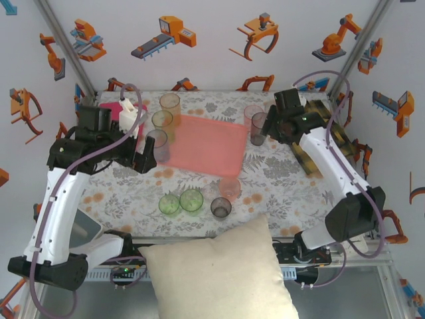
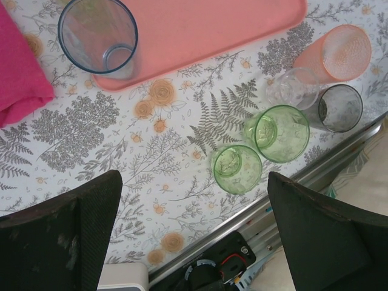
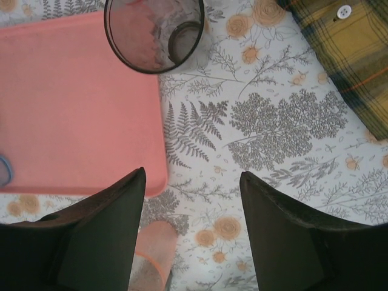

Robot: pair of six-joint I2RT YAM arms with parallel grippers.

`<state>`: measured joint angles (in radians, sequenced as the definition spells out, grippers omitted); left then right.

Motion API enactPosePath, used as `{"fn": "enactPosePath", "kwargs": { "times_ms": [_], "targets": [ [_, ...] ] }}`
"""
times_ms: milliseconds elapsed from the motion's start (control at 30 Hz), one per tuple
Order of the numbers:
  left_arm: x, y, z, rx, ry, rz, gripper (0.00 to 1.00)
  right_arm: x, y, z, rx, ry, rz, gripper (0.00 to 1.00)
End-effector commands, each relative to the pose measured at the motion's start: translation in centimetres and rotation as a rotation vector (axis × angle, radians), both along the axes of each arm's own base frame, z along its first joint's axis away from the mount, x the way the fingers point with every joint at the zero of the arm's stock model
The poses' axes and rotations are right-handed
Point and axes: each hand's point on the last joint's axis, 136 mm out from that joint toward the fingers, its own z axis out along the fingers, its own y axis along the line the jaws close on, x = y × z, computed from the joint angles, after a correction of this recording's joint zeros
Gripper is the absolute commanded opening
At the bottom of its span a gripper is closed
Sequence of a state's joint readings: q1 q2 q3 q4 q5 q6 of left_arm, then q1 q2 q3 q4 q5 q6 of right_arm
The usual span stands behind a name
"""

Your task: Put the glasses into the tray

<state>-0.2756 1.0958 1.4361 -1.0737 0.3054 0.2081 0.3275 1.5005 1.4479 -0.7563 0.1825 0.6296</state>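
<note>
The left gripper [image 2: 195,185] gapes wide and the right gripper [image 3: 193,185] is half open, both empty. The smoky tumbler [image 3: 151,36] looks light and slippery (tips easily); pinch its rim.

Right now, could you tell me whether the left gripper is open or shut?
Open: the left gripper holds nothing; its fingers stand wide apart above the tablecloth.

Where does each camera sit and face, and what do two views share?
Top external: above and behind, facing down on the table; left arm and right arm show.
Left wrist: looks down past the open left claw at green glasses.
Right wrist: looks down past the open right claw at a grey glass.
Shared: both wrist views catch the tray and orange glass.
</note>
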Motion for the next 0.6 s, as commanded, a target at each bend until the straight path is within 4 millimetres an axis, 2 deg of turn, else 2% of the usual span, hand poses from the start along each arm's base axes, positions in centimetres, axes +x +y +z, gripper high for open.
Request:
{"fn": "enactPosePath", "kwargs": {
  "times_ms": [0,267,567],
  "targets": [
    [-0.8,-0.7,-0.8,-0.036,0.038,-0.025,0.97,2.7,0.4,0.7,0.002,-0.055,0.019,0.57],
    [-0.3,-1.8,-0.5,-0.118,0.062,-0.008,0.97,6.2,0.2,-1.1,0.046,-0.106,-0.04,0.55],
    [-0.6,-1.5,-1.2,-0.108,0.071,-0.003,0.97,8.2,-0.8,-2.9,0.019,-0.056,-0.082,0.53]
  ]
}}
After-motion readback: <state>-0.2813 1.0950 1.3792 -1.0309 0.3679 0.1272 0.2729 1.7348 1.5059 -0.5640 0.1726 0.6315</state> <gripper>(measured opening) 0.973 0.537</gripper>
